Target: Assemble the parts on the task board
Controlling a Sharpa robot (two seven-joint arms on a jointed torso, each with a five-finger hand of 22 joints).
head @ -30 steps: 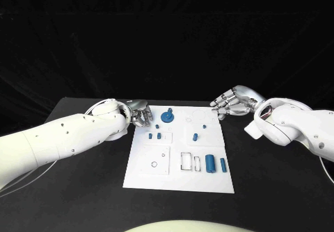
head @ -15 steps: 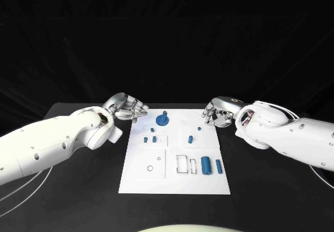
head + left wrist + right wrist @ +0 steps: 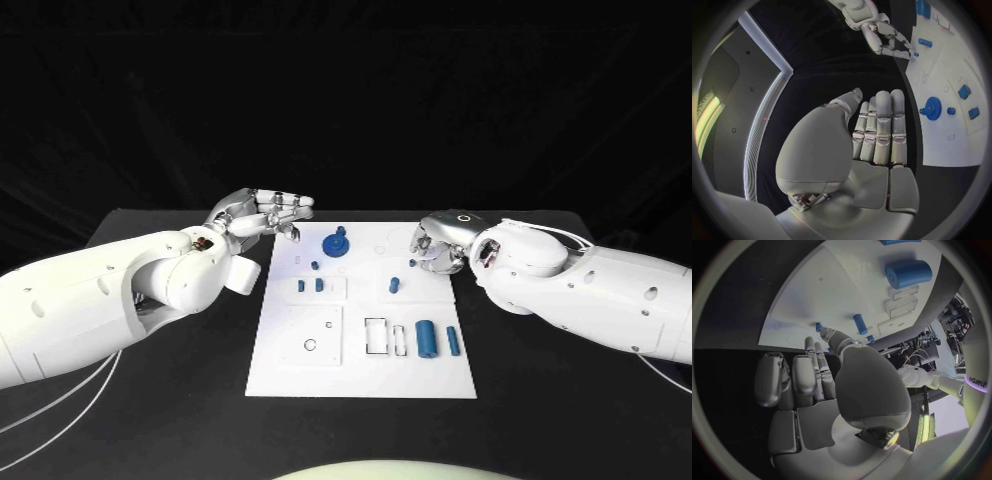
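Blue parts are seen scattered across the white task board (image 3: 296, 370), which lies flat in the middle of the black worktop (image 3: 173, 410): a gear-like piece (image 3: 338, 244) near the far edge, small pegs (image 3: 309, 285) left of centre, a short peg (image 3: 392, 285) toward the right, and a fat cylinder (image 3: 427, 338) with a slimmer rod (image 3: 451, 341) beside it near the right edge. None of these is seen to have shifted on the board over the last second; what has changed is the arms. The left hand (image 3: 267, 218) has been lifted from the board's far left corner and is now held over the worktop just beside that corner, fingers straight and together, nothing held. The right hand (image 3: 437, 243) has been swung in from beyond the board's far right corner and is now poised at the right edge, near the short peg, fingers loosely curled and likewise holding nothing, as the right wrist view confirms. Assembly is judged barely begun, with no part picked up yet; a reach for the short peg by the right hand looks likeliest.
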